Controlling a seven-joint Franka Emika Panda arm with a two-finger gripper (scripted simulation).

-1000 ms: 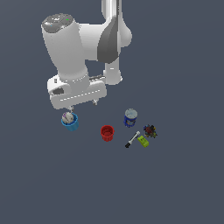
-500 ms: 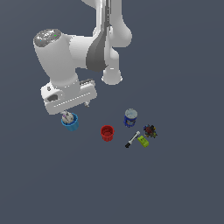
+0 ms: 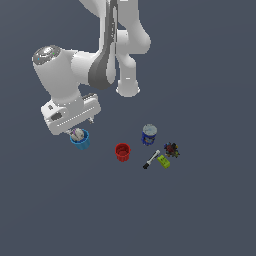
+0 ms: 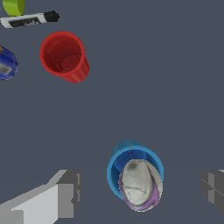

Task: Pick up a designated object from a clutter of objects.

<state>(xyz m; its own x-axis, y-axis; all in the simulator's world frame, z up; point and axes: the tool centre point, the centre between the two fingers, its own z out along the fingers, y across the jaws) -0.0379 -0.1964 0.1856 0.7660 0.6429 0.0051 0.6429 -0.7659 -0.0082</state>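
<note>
From the wrist view I read the gripper (image 4: 139, 192) as spread wide: one grey finger (image 4: 65, 192) stands on one side and the other just shows at the picture's edge, with clear floor between each pad and anything else. Nothing is clamped between them.

Directly in the gap sits the small whitish-grey ball with faint pinkish-purple marks (image 4: 139, 183). It rests in the mouth of the light-blue plastic cup (image 4: 120, 159), partly overlapping the rim, so the cup wall stands on either side of the ball — between it and each finger. In the exterior view the ball (image 3: 77, 133) shows just under the white hand of the arm, inside the same cup (image 3: 81, 141), and the fingertips there poke out below the hand; I cannot tell from that view how far down they reach.

Outward from the cup, towards the exterior view's right:
- a red plastic cup (image 3: 122, 152), upright and open, well apart from the blue one;
- a blue-and-white can (image 3: 149, 134), beyond the red cup;
- a black-and-white marker (image 3: 151, 159) lying flat, its end just beside a yellow-green block (image 3: 163, 161);
- a dark multicoloured toy (image 3: 171, 149), near the block.

All rest on the plain dark grey floor (image 3: 200, 210).
</note>
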